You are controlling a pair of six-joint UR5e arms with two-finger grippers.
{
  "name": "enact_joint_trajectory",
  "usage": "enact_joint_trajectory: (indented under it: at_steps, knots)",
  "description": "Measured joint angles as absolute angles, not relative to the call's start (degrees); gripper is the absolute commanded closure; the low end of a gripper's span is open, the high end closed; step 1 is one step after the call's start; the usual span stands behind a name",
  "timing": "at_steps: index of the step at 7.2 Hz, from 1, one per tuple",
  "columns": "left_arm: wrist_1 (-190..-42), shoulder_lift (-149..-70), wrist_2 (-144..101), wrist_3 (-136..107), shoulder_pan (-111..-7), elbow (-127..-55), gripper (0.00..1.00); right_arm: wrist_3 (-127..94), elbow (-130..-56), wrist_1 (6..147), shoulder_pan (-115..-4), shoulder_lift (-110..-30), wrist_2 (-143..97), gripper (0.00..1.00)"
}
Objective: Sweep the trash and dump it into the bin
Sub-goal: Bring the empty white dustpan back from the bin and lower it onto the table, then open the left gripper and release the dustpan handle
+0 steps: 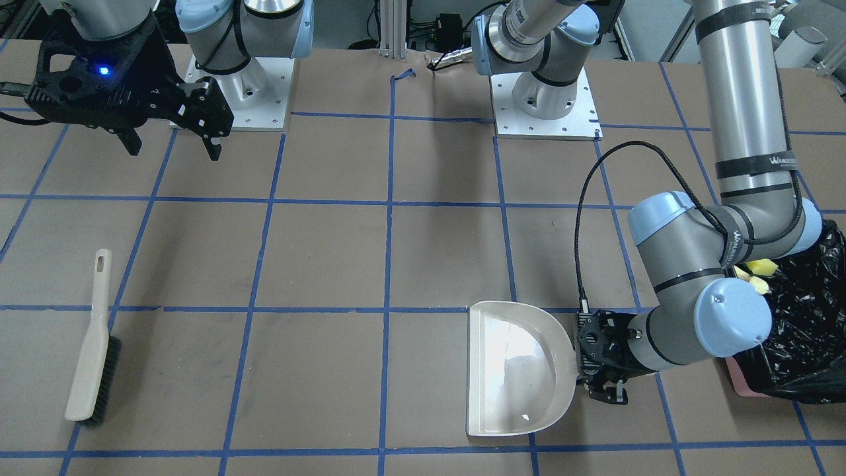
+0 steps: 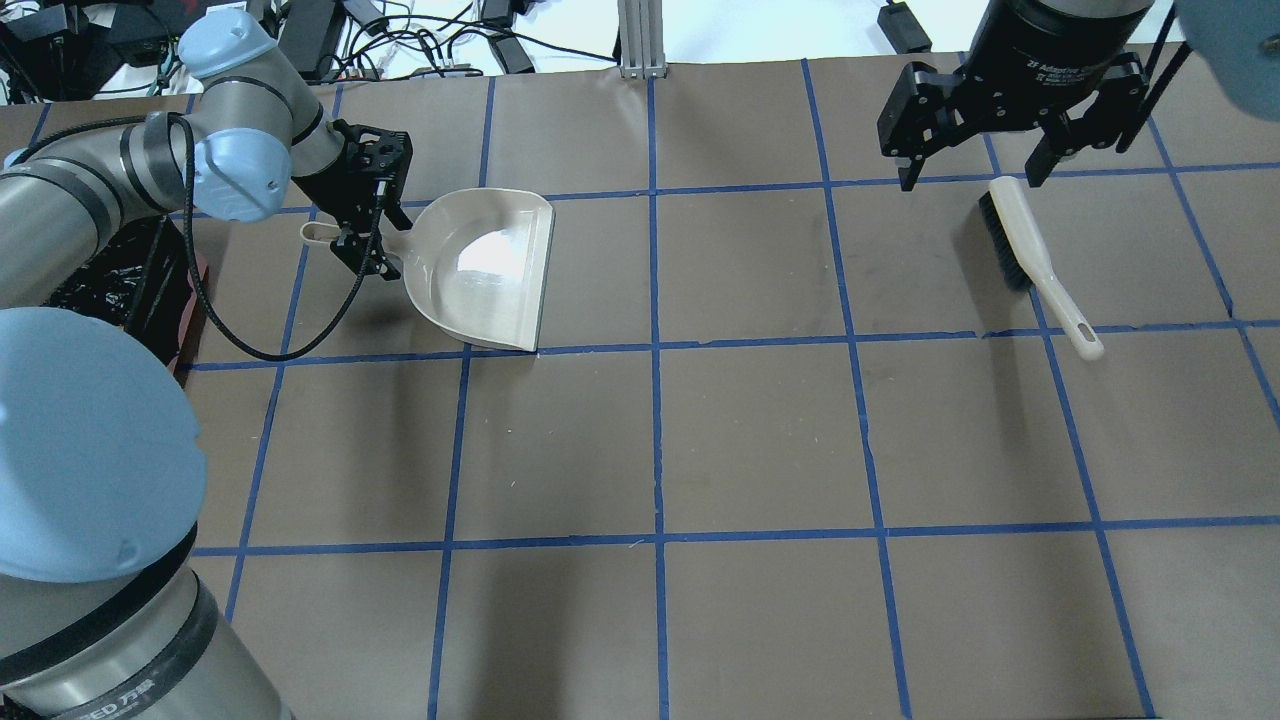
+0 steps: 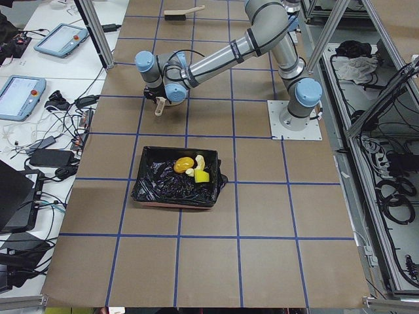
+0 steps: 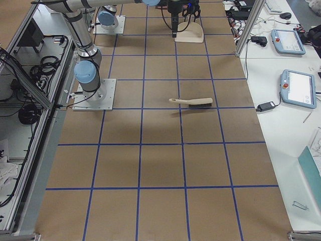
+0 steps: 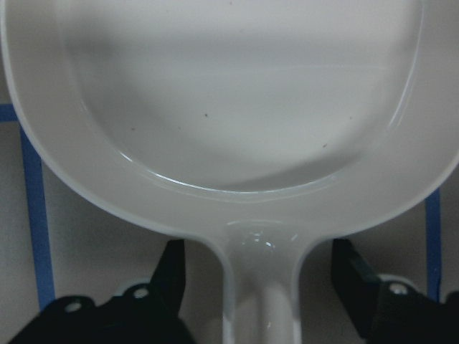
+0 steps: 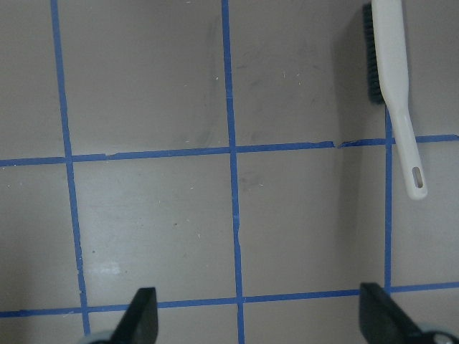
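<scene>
The trash lies inside the bin point(image 3: 152, 191), a pink container lined with a black bag: a golden-brown lump point(image 3: 184, 163), a tan curved piece point(image 3: 198, 161) and a yellow sponge block point(image 3: 201, 176). Yellow bits show in the bin point(image 1: 809, 344) behind my left arm's elbow. The cream dustpan point(image 1: 519, 367) lies flat and empty on the table. My left gripper point(image 1: 598, 363) is open with its fingers on either side of the dustpan's handle point(image 5: 262, 301), not touching it. My right gripper point(image 2: 970, 180) is open and empty, held above the table beside the brush point(image 2: 1030, 250).
The cream brush point(image 1: 92, 350) with black bristles lies flat on the table's right half. The bin stands on the table's left half, next to my left arm. The table is brown paper with a blue tape grid. Both arm bases stand at the robot's side.
</scene>
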State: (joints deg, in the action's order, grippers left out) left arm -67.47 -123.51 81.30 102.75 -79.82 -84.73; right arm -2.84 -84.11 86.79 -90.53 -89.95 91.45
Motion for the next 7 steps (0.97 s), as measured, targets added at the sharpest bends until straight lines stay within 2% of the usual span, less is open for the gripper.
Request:
enact_joint_trajectory:
  at_steps: [1, 7]
  knots:
    - [-67.59, -122.69, 81.32, 102.25, -79.88, -84.65, 0.00, -2.75, -84.11, 86.92, -90.57, -89.93, 90.89, 0.00]
    - [-78.86, -112.04, 81.33, 90.84, -81.13, -77.10, 0.00, -1.41, -84.27, 86.68, -90.76, -90.27, 89.14, 0.00]
